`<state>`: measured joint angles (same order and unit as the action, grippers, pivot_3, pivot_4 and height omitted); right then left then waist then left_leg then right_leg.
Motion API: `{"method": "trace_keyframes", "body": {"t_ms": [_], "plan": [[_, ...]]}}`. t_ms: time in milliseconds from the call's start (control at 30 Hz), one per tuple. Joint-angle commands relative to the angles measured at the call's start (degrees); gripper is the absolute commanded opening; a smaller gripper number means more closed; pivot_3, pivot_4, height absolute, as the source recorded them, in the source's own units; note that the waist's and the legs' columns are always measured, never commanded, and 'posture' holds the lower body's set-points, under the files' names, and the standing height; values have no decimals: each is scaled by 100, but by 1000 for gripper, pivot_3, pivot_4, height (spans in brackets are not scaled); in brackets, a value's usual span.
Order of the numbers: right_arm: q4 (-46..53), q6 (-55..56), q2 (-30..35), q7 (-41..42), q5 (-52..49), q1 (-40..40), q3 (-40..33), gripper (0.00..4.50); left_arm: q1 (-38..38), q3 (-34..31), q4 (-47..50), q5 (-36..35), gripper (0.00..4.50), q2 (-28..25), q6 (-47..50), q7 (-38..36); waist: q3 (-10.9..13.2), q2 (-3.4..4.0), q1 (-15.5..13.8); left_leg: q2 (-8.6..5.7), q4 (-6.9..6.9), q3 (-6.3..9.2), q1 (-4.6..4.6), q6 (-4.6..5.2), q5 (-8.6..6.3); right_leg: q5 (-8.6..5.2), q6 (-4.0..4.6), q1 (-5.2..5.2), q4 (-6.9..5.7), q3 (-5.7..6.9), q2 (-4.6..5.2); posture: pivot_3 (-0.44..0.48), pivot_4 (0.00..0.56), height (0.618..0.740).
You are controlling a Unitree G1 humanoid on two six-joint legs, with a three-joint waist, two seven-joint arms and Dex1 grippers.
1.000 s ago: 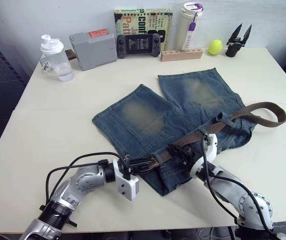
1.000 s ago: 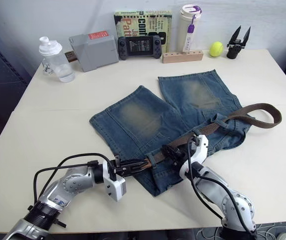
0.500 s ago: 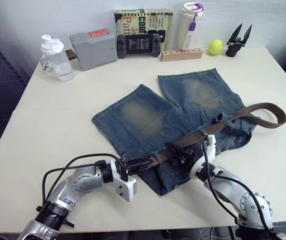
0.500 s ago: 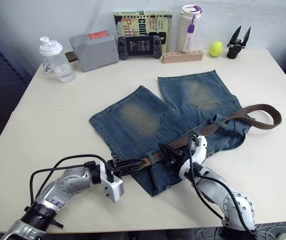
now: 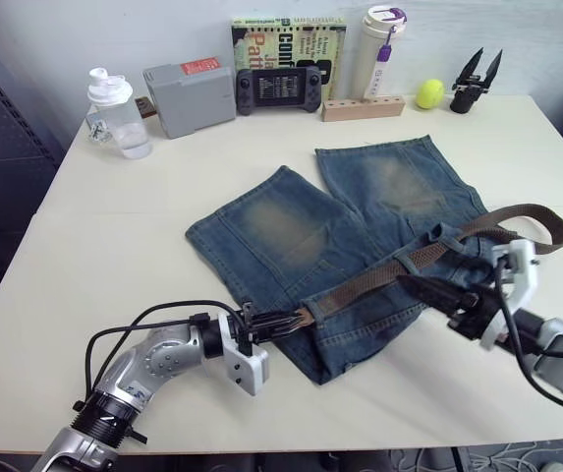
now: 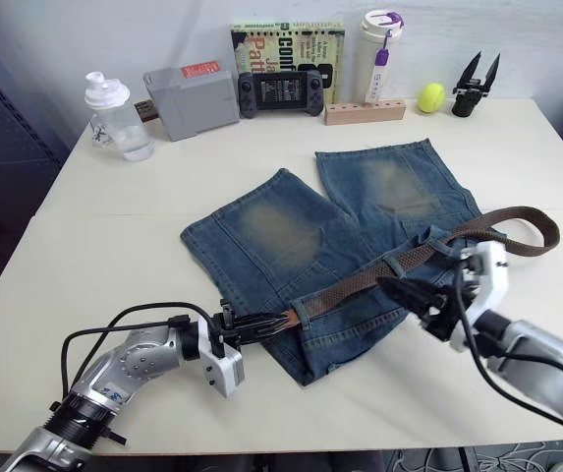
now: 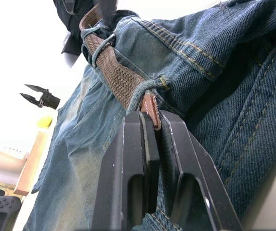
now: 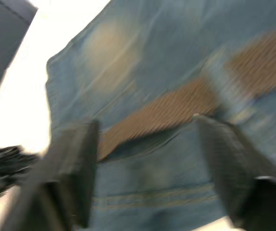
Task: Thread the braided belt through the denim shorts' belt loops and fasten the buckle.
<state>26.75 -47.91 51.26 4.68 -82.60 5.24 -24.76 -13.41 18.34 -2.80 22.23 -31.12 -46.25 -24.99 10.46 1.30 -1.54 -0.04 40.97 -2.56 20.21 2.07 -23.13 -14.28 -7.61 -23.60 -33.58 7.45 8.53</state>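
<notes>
Braided belt lies along the waistband of the denim shorts, lower centre of the head views, running from its leather tip at lower left up to a loose curl at the right edge of the shorts. Buckle not made out. Tip has come through a belt loop and sits pinched between the closed fingers of the left gripper; another loop holds the belt further right.

Change in the last second: the right gripper has let go of the belt mid-waistband and pulled away up and to the right. It now hovers off the fabric near the waistband's right part, fingers spread apart and empty in the wrist view. Left gripper has barely moved and keeps its clamp on the tip. Belt looks straighter and flatter across the waistband.

Judgement: one feed stroke is done and the right arm is likely resetting to regrip nearer the curl. Several loops remain and the fastening has not begun.

Background at top of frame: shaker bottle, grey box, handheld console, book, tumbler, tennis ball.
</notes>
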Motion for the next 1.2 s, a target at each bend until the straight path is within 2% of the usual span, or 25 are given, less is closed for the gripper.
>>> {"method": "trace_keyframes", "body": {"t_ms": [33,100,133,367,533,667,867,933,1067,1200], "plan": [[-512,460,245,393,1631,-166,197,1390,25,54,-111,50,0,28,35,23,0,0,-5,-3,1,0,1,1,0,1,-2,1,1,0,1,0,150,726],[-712,594,213,531,2208,-286,429,370,30,67,-103,67,0,59,46,39,-1,1,-7,-5,2,-1,0,1,1,2,-3,1,1,0,2,0,150,726],[-800,657,179,578,2492,-344,549,34,34,71,-96,78,0,74,54,49,-1,2,-3,-5,1,0,0,1,1,2,-3,0,1,1,2,0,150,726],[-1242,681,-56,953,3664,-556,1088,34,91,42,-30,150,0,113,99,120,-1,2,-22,-9,7,1,1,2,3,5,-8,6,3,2,3,0,150,726],[-1640,199,-604,603,4013,-819,1189,34,277,-126,63,124,0,-102,55,178,-14,-13,5,-6,7,2,-5,1,4,5,-9,12,3,3,2,0,150,726],[-1802,13,-919,460,4171,-1032,1045,34,764,-453,146,-67,0,-673,-229,161,-38,-34,67,7,3,4,-9,-9,-1,3,-5,11,4,6,-6,0,150,726],[-1703,-161,-1129,495,4290,-1091,933,34,1798,-1275,-481,-284,0,-1964,-1272,377,-72,-17,137,14,-4,8,-11,-14,-4,-1,2,10,7,13,-4,0,150,726],[-1690,-183,-1180,520,4321,-1089,903,34,2131,-1585,-912,-475,0,-2297,-1691,522,-84,-2,159,14,-8,10,-12,-14,-6,-2,3,9,8,13,-4,0,150,726],[-1698,-219,-1251,551,4352,-1123,881,34,2817,-2063,-2021,-266,0,-2948,-2684,767,-89,3,186,20,-24,6,-19,-19,-10,-7,13,3,7,16,-7,0,150,726],[-1696,-255,-1369,572,4393,-1190,941,34,3332,-2375,-3169,238,0,-3339,-3280,1028,-98,-6,180,16,-90,-57,-92,-7,-15,-9,15,19,7,15,4,0,150,726]]}}
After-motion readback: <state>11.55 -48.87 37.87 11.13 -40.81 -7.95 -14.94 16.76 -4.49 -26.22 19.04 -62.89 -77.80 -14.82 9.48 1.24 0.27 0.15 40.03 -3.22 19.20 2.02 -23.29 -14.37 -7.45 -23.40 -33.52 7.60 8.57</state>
